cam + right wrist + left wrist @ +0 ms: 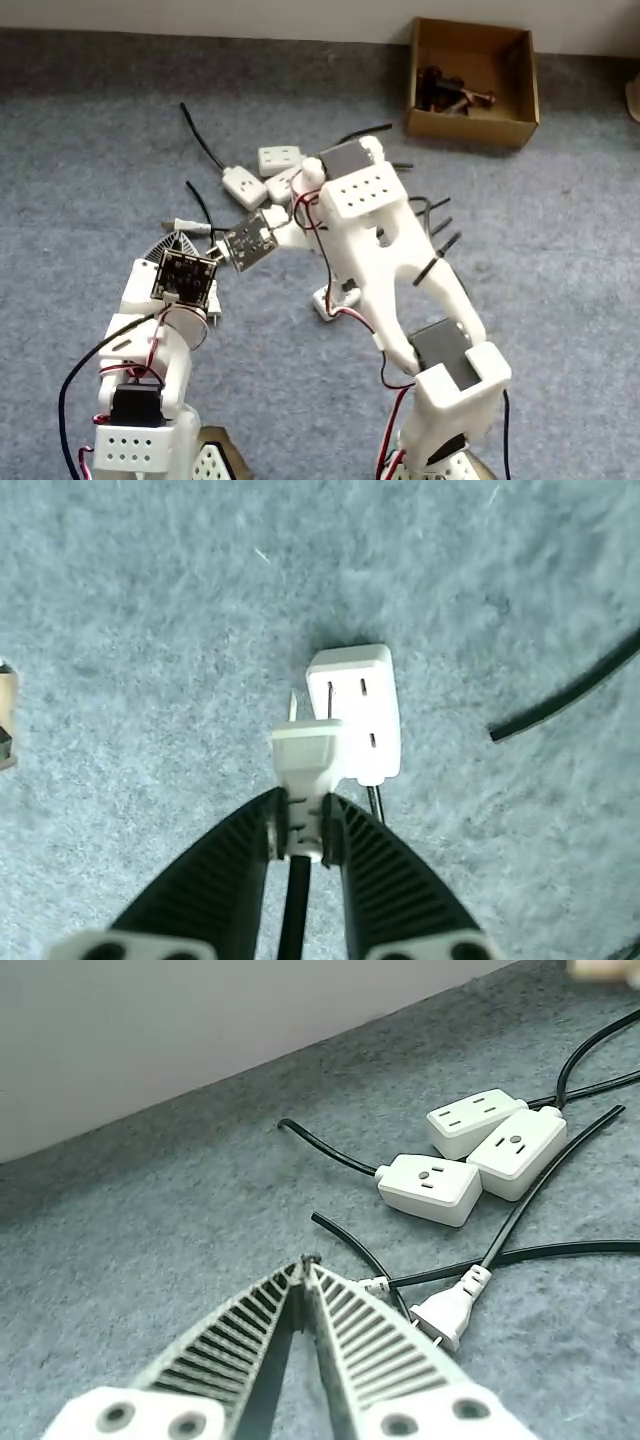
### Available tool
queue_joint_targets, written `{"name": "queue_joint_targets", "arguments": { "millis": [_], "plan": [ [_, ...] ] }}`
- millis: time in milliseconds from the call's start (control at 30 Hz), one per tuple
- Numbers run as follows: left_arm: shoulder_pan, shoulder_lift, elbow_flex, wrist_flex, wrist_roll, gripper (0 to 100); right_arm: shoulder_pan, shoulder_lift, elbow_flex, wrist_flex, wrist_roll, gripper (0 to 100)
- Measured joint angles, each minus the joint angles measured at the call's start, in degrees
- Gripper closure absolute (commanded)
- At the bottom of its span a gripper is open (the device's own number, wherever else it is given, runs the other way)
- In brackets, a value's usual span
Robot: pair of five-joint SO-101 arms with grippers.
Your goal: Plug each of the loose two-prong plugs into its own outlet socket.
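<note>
My right gripper (303, 815) has black fingers shut on a white two-prong plug (308, 755). The plug's prongs point at a white outlet socket (355, 710) on the grey carpet; one prong lies over the socket's face, the other just beside its edge. That socket (328, 303) peeks out under the right arm. My left gripper (305, 1262) has white ribbed fingers, shut and holding nothing, low over the carpet (180, 238). A loose white plug (448, 1312) on a black cord lies just beside its tips (185, 225). Three white sockets (430, 1182) (515, 1150) (470, 1118) lie clustered beyond it (243, 185).
A cardboard box (470, 118) with dark parts inside stands at the back right. Black cords (345, 1150) trail from the sockets over the carpet, and a cut cord end (565, 698) lies near the right gripper's socket. A wall runs along the far edge.
</note>
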Motion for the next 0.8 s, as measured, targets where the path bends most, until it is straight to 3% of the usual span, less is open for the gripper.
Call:
{"name": "queue_joint_targets", "arguments": {
  "millis": [600, 800],
  "plan": [
    [0.0, 0.0, 0.0, 0.0, 0.0, 99, 1.14, 0.0, 5.19, -4.4, 0.0, 99.2],
    [0.0, 0.0, 0.0, 0.0, 0.0, 99, 1.49, 0.0, 3.87, -6.86, -10.11, 99.2]
  ]
}}
